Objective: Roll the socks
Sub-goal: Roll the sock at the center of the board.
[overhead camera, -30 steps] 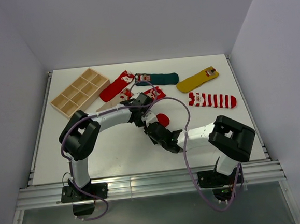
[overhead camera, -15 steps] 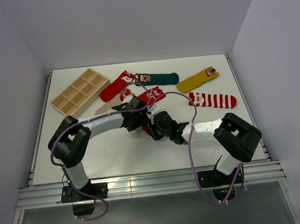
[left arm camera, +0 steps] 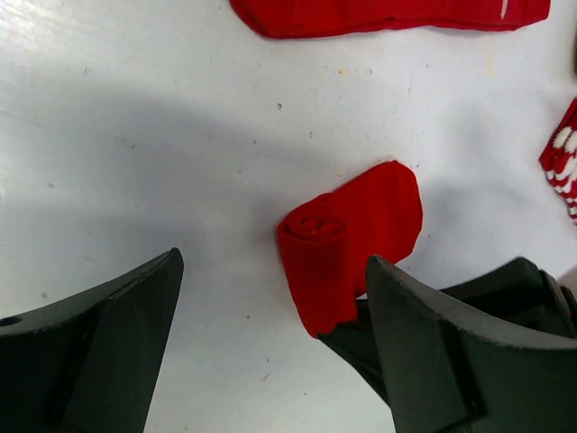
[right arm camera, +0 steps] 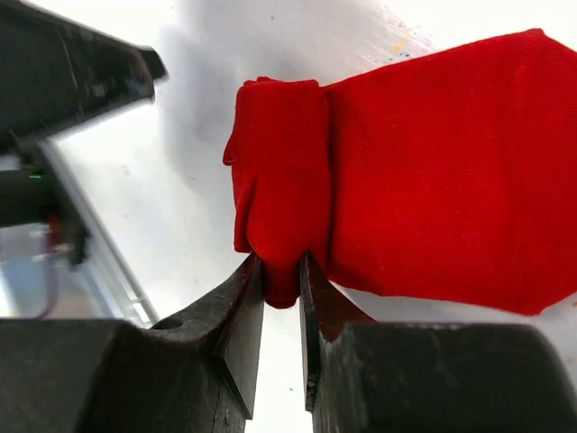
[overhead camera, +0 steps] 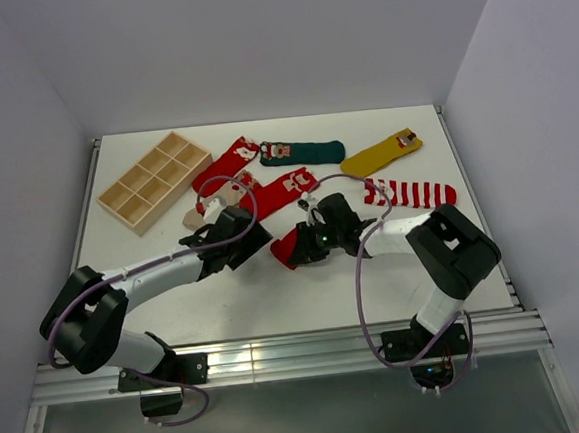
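Rolled sock (overhead camera: 290, 247) of soft red knit lies on the white bench (overhead camera: 276, 298). One end is wound into a plump, tight cylinder with a spiral showing at its face, and the rest spreads flat as a smooth, rounded tongue.

The right end effector (right arm camera: 281, 271), reaching in from the right of the rolled sock, has its jaws drawn close and pinches the bottom of the roll between its black fingertips. The left end effector (left arm camera: 275, 260), just left of the rolled sock, stands wide open with nothing in it, and the roll lies apart from its fingers.

Just behind the rolled sock lies a flat red sock (overhead camera: 289, 188) with a white figure patch. Farther behind are a second red sock (overhead camera: 227, 164) and a dark green sock (overhead camera: 305, 153). Behind and to the right lies a mustard sock (overhead camera: 380, 153), and to the right a red-and-white striped sock (overhead camera: 411, 194). Behind and to the left a beige sock (overhead camera: 206, 205) shows, and beyond it a pale wooden tray (overhead camera: 153, 178) of box compartments.
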